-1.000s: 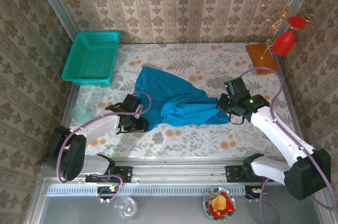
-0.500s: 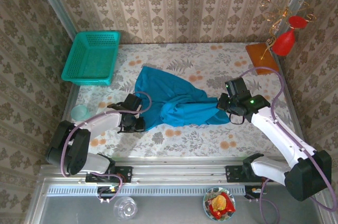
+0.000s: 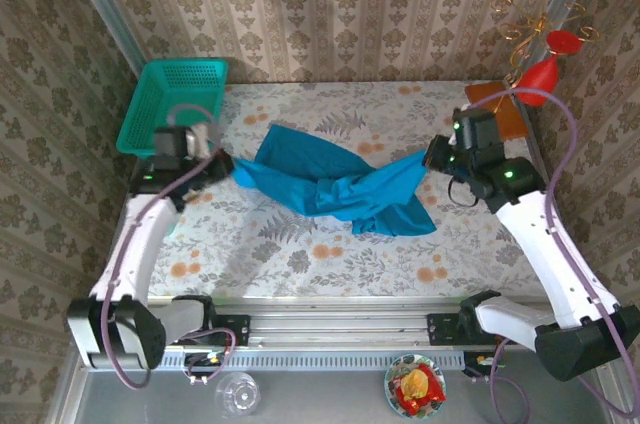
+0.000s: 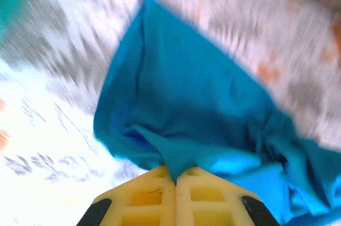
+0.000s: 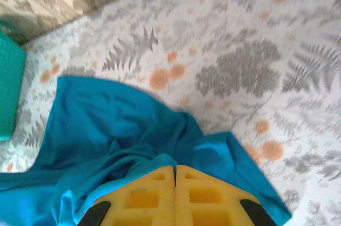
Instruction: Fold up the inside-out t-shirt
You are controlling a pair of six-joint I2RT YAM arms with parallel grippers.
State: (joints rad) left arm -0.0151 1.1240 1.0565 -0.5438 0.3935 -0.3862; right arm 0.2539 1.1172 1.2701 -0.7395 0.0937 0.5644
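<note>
**Left end effector** [image 3: 222, 162]: yellow pads pressed flat together, with a pinch of cloth coming out of the seam between them in the left wrist view [image 4: 176, 175]. It grips an edge of the plain blue-teal soft-cloth t-shirt [image 3: 330, 184]. It sits just beside the near right corner of the rigid teal plastic mesh basket [image 3: 180, 109]. The left wrist view is motion-blurred; the shirt [image 4: 202, 114] fans out from the pads in loose folds.

**Right end effector** [image 3: 435, 156]: pads likewise closed tight, with cloth bunched against the tips in the right wrist view [image 5: 175, 175]. It also holds the shirt. It is well apart from the basket, far off to the basket's right, about level with its near rim.

**T-shirt:** strung between the two end effectors as a twisted band that starts just right of the basket. Part hangs from the middle and right part, spread toward the near side, and a broad panel lies behind the band at the left and middle, spread toward the far side. I cannot tell how much of it rests on the floral-print tabletop [image 3: 300, 254]. In the right wrist view the shirt [image 5: 117, 124] runs back toward the basket [image 5: 8, 82], which shows at the left border.

**Surroundings:** a flat orange-brown board [image 3: 495, 104] lies well right of the basket, beyond the right end effector. A red vase-shaped object [image 3: 540, 79] stands further right again, by the patterned wall.
</note>
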